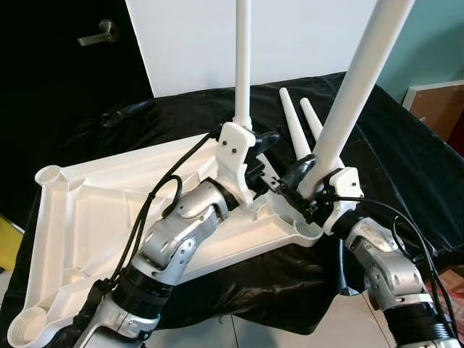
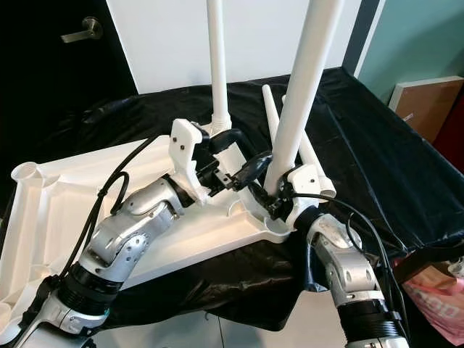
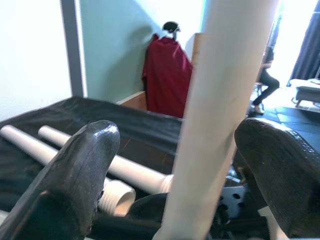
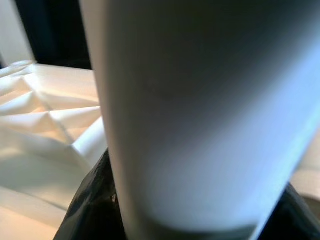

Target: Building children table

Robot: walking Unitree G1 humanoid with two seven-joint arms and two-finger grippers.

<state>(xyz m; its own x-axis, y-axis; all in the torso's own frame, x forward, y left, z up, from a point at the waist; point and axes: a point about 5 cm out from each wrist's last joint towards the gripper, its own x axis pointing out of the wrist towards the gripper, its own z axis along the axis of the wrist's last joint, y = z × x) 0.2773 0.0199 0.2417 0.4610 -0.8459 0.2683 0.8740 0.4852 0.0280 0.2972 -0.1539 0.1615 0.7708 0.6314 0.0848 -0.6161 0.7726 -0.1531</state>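
A white tabletop [image 1: 94, 217] lies upside down on a black cloth. A white far leg stands upright in a corner socket; a white near leg [image 1: 362, 80] is held tilted, not yet in its socket. My right gripper [image 1: 312, 190] is shut on the near leg low down, just above its socket. My left gripper [image 1: 279, 159] reaches in from the left higher up. It is open, with a black finger [image 3: 75, 180] on each side of the near leg [image 3: 220, 115] and a gap to both. Two loose legs [image 1: 293, 123] lie on the cloth behind.
Empty corner sockets [image 1: 49, 174] show on the tabletop's left side. A dark door with a handle [image 1: 101, 32] is at the back left, and a brown board [image 1: 435, 109] leans at the right. A pink bag [image 2: 435, 297] sits on the floor. A person [image 3: 267, 80] sits far off.
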